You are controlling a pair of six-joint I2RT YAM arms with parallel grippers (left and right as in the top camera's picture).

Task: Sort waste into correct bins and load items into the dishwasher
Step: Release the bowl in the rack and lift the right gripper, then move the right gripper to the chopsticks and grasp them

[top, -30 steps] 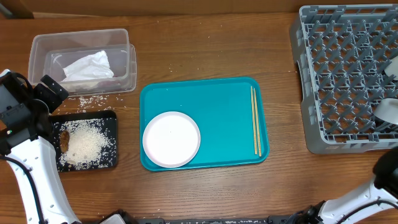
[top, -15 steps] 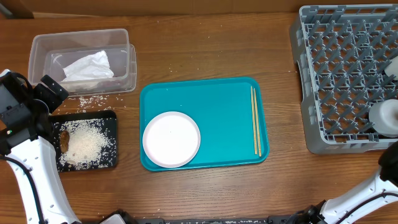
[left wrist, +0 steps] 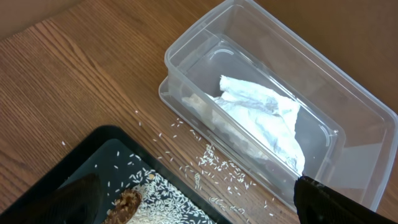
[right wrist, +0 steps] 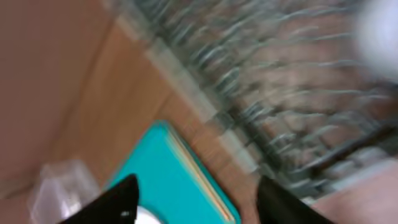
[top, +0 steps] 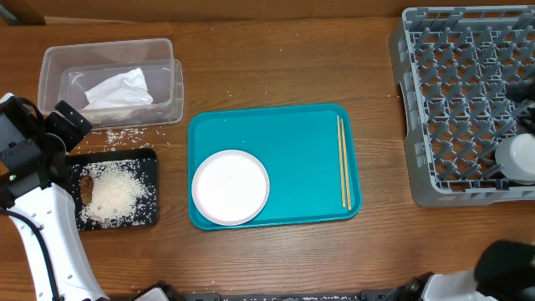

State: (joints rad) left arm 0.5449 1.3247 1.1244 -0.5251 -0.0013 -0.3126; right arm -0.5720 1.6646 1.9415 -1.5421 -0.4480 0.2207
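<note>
Left gripper (left wrist: 198, 200): jaws spread wide, empty, beside the shallow black rectangular tray (top: 154, 167) holding loose white rice grains (top: 113, 192). Crumpled white paper napkin (top: 117, 88) lies inside the clear plastic rectangular tub (top: 52, 60). Large round white plate (top: 230, 186) and thin pale wooden chopsticks (top: 343, 163) rest on the flat teal tray (top: 301, 142). Right gripper (right wrist: 199, 200): jaws apart, empty, near the grey plastic dish rack (top: 456, 109); that view is blurred.

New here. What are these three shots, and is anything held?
Two robot arms at a wooden table. One shot is overhead; the other two come from wrist cameras. Left to right: a clear plastic rectangular tub holding a crumpled white paper napkin, a shallow black rectangular tray of white rice, a teal tray with a round white plate and pale wooden chopsticks, and a grey pegged dish rack. The left gripper and right gripper are open, holding nothing.
</note>
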